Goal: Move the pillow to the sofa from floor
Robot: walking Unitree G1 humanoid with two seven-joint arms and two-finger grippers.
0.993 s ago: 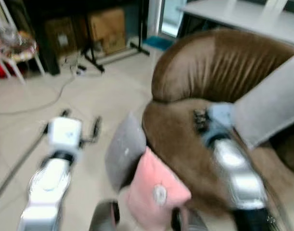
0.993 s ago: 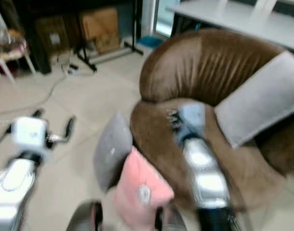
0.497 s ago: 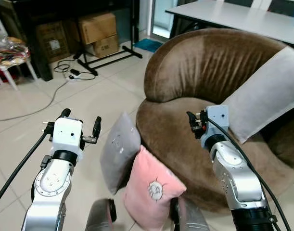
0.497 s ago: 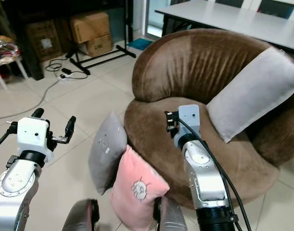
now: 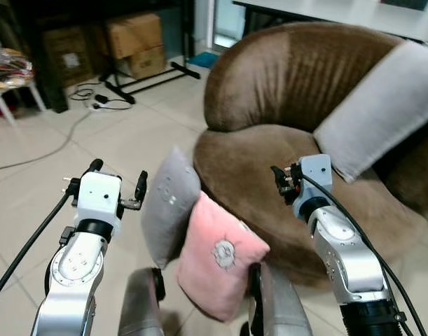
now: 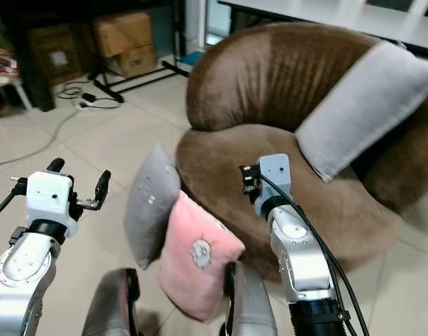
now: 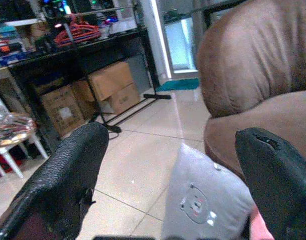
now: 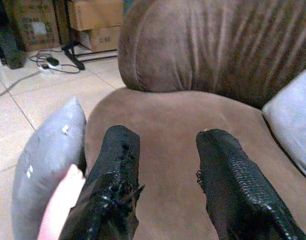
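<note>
A pink pillow (image 5: 217, 255) with a small round face print stands on the floor, leaning against the front of the brown round sofa (image 5: 270, 161). A grey pillow (image 5: 168, 203) leans beside it, to its left. My left gripper (image 5: 118, 173) is open in the air just left of the grey pillow, holding nothing. My right gripper (image 8: 168, 134) is open too, held over the sofa's seat, right of the pink pillow. In the left wrist view the grey pillow (image 7: 203, 200) sits between the open fingers (image 7: 72, 170), further off.
A long light-grey cushion (image 5: 382, 112) leans on the sofa's backrest. Cardboard boxes (image 5: 133, 35), a black stand and floor cables (image 5: 94, 101) are at the back left, with a white chair (image 5: 10, 77) further left. My own legs (image 5: 140, 308) flank the pink pillow.
The camera has moved and the blur has cleared, so sofa and pillows sit a little differently in the picture. Both grippers have moved lower and stay open.
</note>
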